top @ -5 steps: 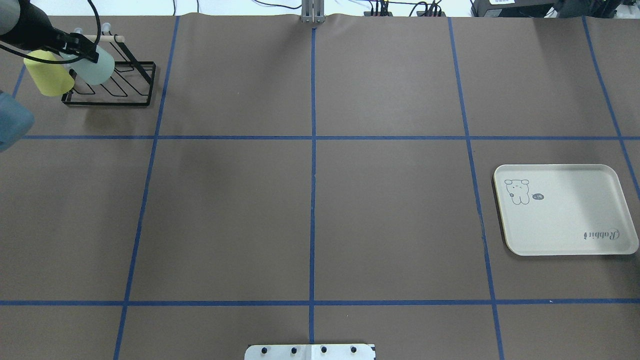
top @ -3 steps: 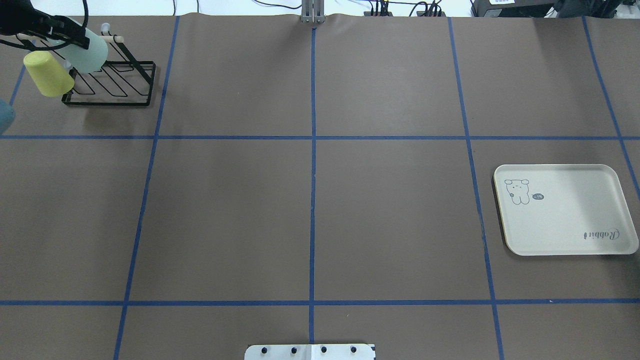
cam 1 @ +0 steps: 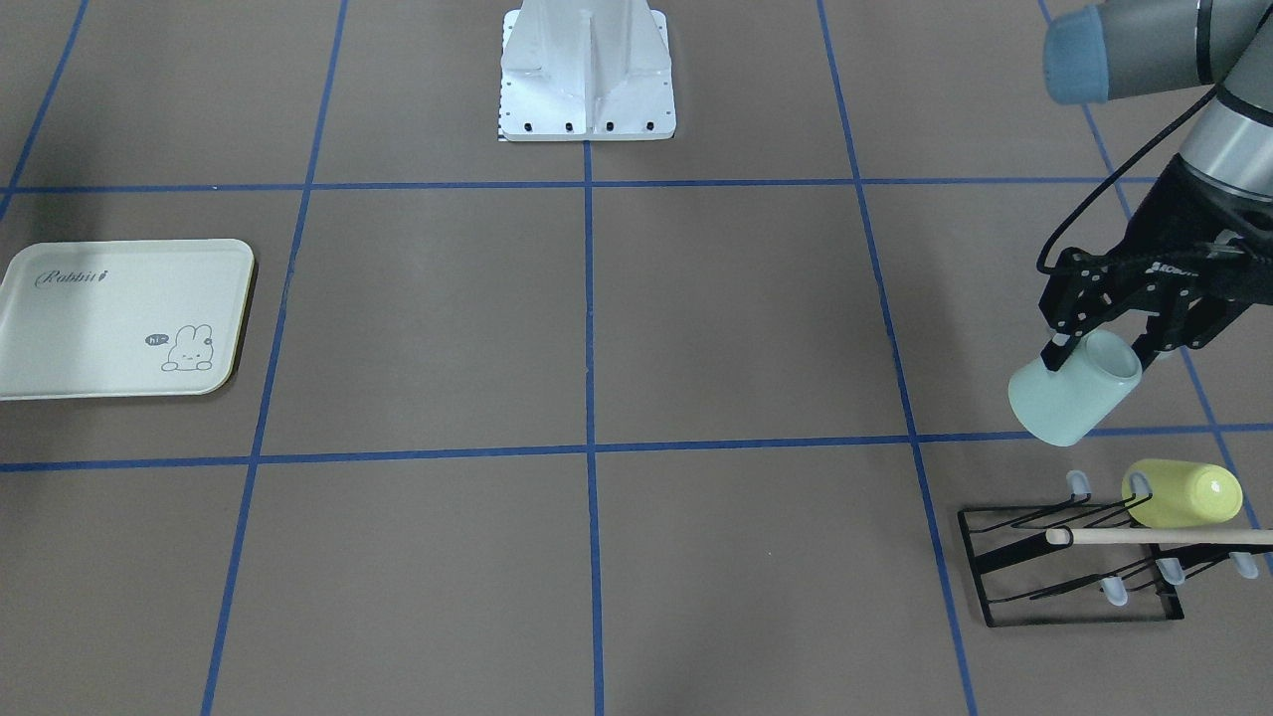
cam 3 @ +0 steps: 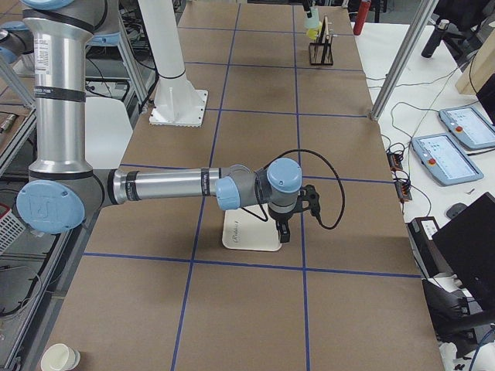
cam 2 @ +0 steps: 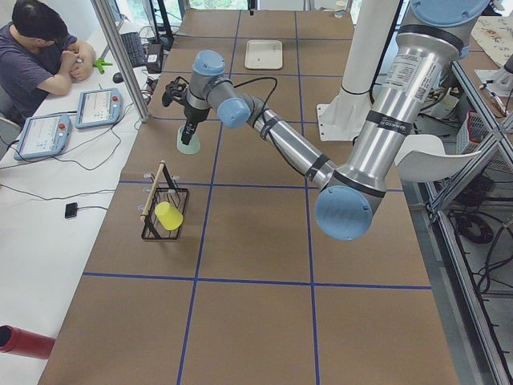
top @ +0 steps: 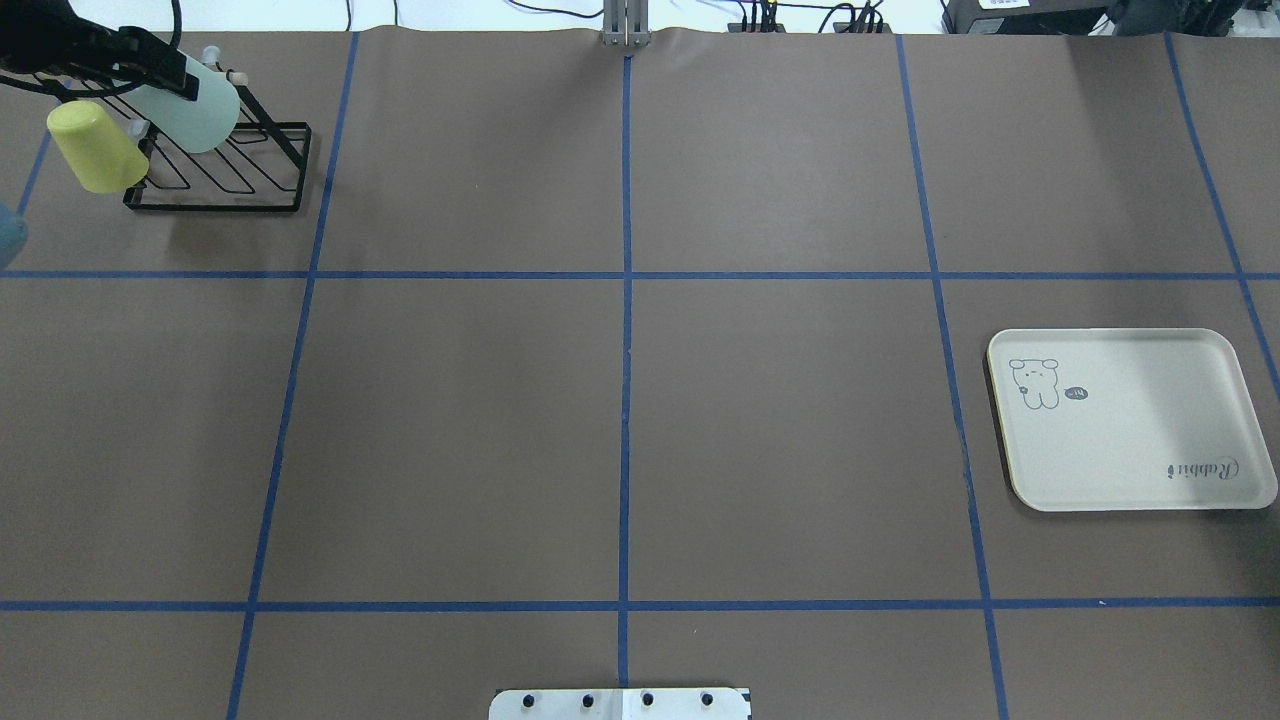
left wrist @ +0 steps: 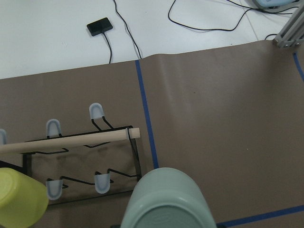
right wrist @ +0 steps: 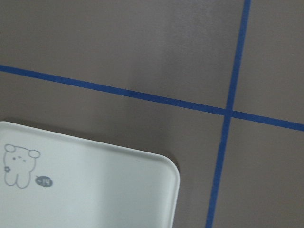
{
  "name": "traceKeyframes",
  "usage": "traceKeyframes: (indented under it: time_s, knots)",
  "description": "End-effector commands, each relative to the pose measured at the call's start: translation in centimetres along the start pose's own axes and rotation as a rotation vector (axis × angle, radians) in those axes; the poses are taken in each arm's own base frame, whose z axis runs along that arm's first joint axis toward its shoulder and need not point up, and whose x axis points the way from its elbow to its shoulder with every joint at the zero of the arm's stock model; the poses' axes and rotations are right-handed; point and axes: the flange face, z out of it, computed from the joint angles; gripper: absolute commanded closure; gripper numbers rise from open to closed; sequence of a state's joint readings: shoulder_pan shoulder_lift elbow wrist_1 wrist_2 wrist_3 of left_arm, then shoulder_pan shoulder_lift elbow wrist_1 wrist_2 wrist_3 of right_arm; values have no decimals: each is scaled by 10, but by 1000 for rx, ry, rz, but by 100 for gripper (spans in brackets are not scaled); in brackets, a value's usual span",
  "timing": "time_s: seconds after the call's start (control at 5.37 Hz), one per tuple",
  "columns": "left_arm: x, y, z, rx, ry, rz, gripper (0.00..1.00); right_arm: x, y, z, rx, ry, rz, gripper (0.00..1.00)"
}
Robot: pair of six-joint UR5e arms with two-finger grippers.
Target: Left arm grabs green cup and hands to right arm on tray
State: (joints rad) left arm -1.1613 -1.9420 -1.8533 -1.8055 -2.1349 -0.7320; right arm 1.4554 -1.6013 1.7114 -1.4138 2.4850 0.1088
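Observation:
My left gripper (cam 1: 1099, 350) is shut on the rim of the pale mint-green cup (cam 1: 1066, 400) and holds it tilted in the air beside the black wire rack (cam 1: 1074, 562). In the overhead view the gripper (top: 168, 82) and the green cup (top: 198, 112) are at the far left, over the rack (top: 235, 175). The cup's base fills the bottom of the left wrist view (left wrist: 166, 202). The cream tray (top: 1130, 450) lies empty at the right. My right gripper (cam 3: 282, 232) hangs over the tray's edge (cam 3: 247, 241); it is open.
A yellow-green cup (cam 1: 1183, 494) sits on a peg of the rack, next to a wooden bar (cam 1: 1154, 536). It also shows in the overhead view (top: 95, 148). The robot's white base (cam 1: 587, 70) stands at the table's middle edge. An operator (cam 2: 44, 60) sits beyond the table.
My left gripper has lifted the green cup off the rack, away from the yellow-green cup, then shifted it slightly right. The arm's elbow has drawn back toward the left edge.

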Motion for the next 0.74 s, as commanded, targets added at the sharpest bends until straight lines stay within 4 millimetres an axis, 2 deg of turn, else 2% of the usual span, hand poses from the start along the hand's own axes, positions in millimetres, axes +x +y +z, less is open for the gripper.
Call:
traceKeyframes:
  time_s: [0.0,0.19,0.37,0.56]
  knots:
    - [17,2,-8,43,130,-209,85,-43,-33,-15,80,-64,104,0]
    - [35,7,-12,62,209,-306,85,-75,-38,-12,147,-122,178,0]
    - [49,11,-19,82,290,-372,85,-116,-47,-12,198,-209,248,0]
    - [82,30,-16,45,396,-457,85,-161,-56,-18,237,-319,314,0]
